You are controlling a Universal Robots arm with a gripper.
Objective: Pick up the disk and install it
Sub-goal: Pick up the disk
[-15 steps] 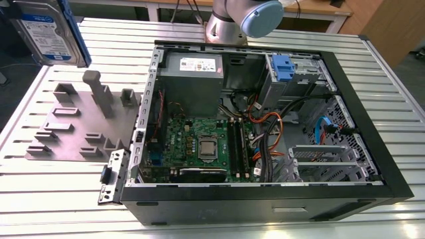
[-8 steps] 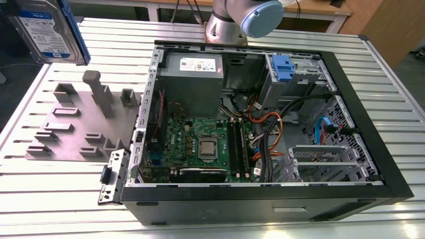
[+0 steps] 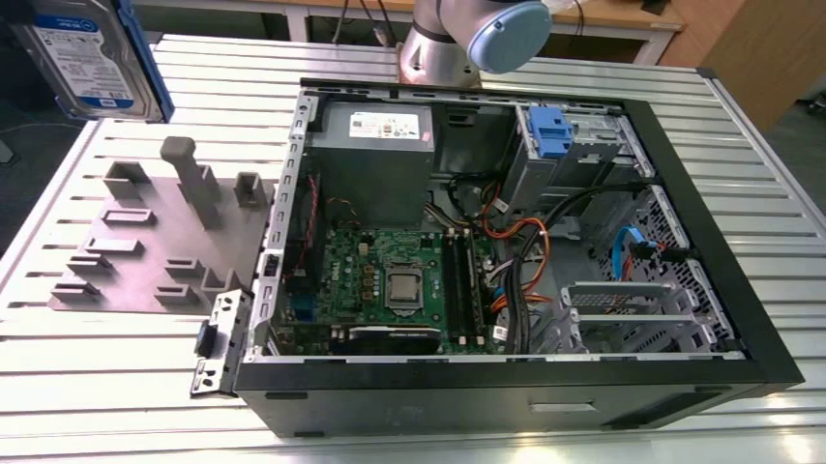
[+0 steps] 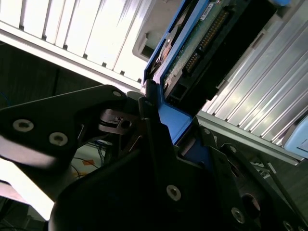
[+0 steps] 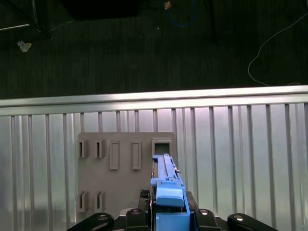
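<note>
The disk [image 3: 80, 58] hangs upright in the air at the exterior view's upper left, above the far corner of the counter [image 3: 116, 387]. Its white label with a blue band faces the camera, and the print on it is too fine to make out. A blue plastic frame runs down its edge. In both wrist views the gripper [image 5: 168, 219] [image 4: 175, 130] is closed on that frame. Its black metal fingers [image 4: 150, 120] seem to clamp the blue handle end from both sides, though the contact itself is partly hidden. The second wrist view shows the disk's [image 4: 192, 48] underside, with a green circuit board and a dark pin connector. In the first wrist view the disk [image 5: 166, 175] appears edge-on over the grey slotted holder [image 5: 120, 183]. This holder [image 3: 155, 242] is a flat matte plastic plate with rectangular pockets and upright posts, and it lies on the ribbed aluminium counter beside the open computer case [image 3: 516, 391]. The black-walled case lies on its side, well apart from the disk. Inside it are a green motherboard [image 3: 387, 280], a grey power supply [image 3: 374, 145] with a white sticker, orange and black cables [image 3: 516, 242], and another blue-tabbed drive [image 3: 548, 130] in its metal cage. The arm's silver base [image 3: 446, 43] stands behind the case.
</note>
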